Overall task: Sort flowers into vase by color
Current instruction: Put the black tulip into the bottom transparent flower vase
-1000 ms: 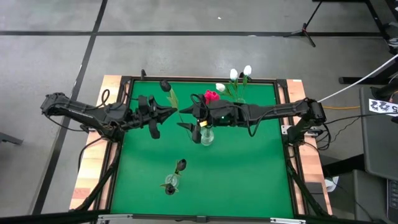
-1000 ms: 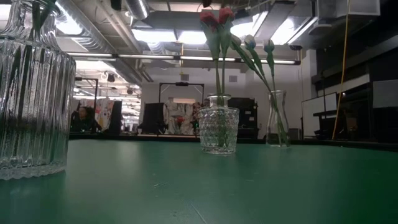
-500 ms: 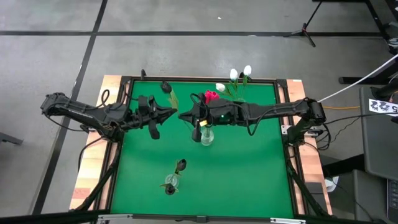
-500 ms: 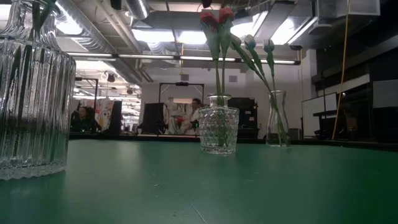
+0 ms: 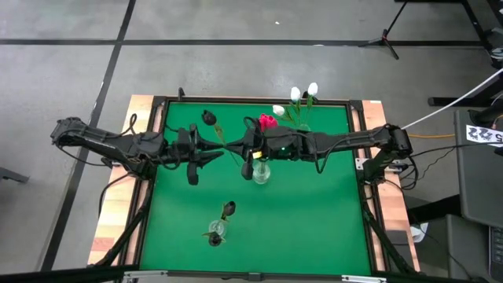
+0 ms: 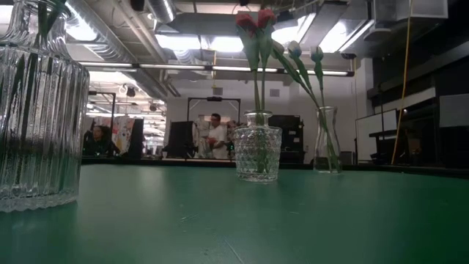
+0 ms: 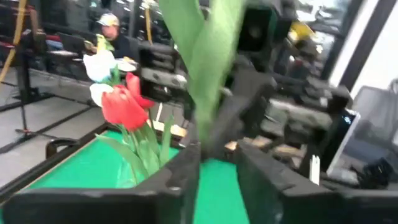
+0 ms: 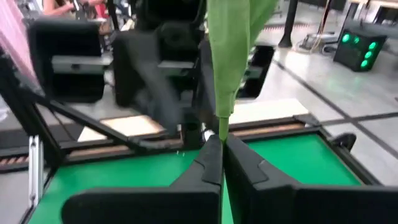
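Currently, a dark flower (image 5: 208,117) is mid-handover above the green table (image 5: 314,212). The right gripper (image 5: 233,149) has its jaws clamped on the green stem, seen pinched between them in the right wrist view, presumably to carry it to the matching vase. The left gripper (image 5: 222,150), facing it, has jaws parted around the stem, apparently releasing. Count: three vases; the near vase (image 5: 214,233) holds two dark flowers, the centre vase (image 5: 260,171) red flowers, the far vase (image 5: 302,126) three white flowers (image 5: 295,94).
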You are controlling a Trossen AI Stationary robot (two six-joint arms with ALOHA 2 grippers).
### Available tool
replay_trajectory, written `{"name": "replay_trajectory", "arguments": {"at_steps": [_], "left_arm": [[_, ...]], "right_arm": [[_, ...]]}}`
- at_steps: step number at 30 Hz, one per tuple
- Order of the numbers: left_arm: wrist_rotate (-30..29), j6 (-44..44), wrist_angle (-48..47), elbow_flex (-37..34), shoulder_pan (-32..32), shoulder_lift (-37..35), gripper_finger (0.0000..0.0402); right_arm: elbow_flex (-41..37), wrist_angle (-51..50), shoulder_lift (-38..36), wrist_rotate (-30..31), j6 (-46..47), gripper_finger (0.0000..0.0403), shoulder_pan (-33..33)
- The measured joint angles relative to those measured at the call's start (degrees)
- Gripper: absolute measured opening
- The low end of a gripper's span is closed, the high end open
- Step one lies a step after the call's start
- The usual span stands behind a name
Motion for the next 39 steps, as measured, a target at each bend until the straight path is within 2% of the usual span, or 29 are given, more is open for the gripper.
{"name": "replay_trajectory", "arguments": {"at_steps": [7, 11, 14, 17, 23, 28, 32, 36, 39], "left_arm": [[0.89, 0.66, -5.40, 0.00, 0.00, -3.08, 0.0191], [0.92, -3.70, -7.92, 0.00, 0.00, -5.81, 0.0223], [0.90, -4.59, -9.32, 0.00, 0.00, -7.74, 0.0229], [0.90, -4.74, -9.30, 0.00, -0.07, -10.08, 0.0230], [0.83, -5.42, -11.68, 0.00, -0.07, -13.99, 0.0230], [0.75, -7.81, -17.08, -0.06, -0.07, -15.73, 0.0230], [0.75, -9.33, -19.65, -0.07, -0.07, -16.15, 0.0230], [0.77, -9.47, -19.69, -0.07, -0.07, -16.17, 0.0230], [0.77, -9.47, -19.71, -0.07, -0.07, -16.15, 0.0230]], "right_arm": [[0.02, 5.30, -0.59, 0.97, -1.61, 0.0001, -0.02], [0.89, 4.46, -3.05, 4.95, -5.02, 0.0001, 1.24], [1.00, 4.20, -6.76, 10.96, -9.21, 0.0001, 4.08], [1.11, 1.87, -10.89, 19.76, -12.85, 0.0001, 9.61], [1.14, -3.10, -14.31, 43.91, -14.39, 0.0000, 25.92], [1.14, -2.83, -9.76, 59.52, -6.22, 0.0000, 37.26], [1.11, -2.46, -3.92, 66.86, 5.52, 0.0000, 42.33], [1.09, -1.11, 2.41, 67.78, 15.38, 0.0000, 44.02], [1.03, 3.51, 6.83, 65.34, 17.30, 0.0000, 43.89]]}}
